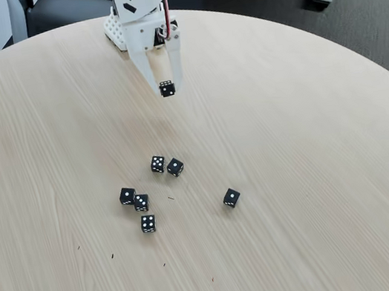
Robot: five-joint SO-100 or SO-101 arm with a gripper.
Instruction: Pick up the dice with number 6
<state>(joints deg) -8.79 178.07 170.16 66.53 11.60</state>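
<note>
Tool (pixel 167 88) hung above bench (pixel 319 169), fingers pointing down, clamped on die (pixel 167 88) at tips. Die sat between fingertips, clear of bench surface, face toward camera showing what looked like six pips; too small to be sure. Key relation: die directly in tool, not below or beside it. Remaining dice (pixel 161 189) lay clustered on bench, well apart, nearer camera. Judgement: grasp done, lift underway; slip from tips main risk.
</note>
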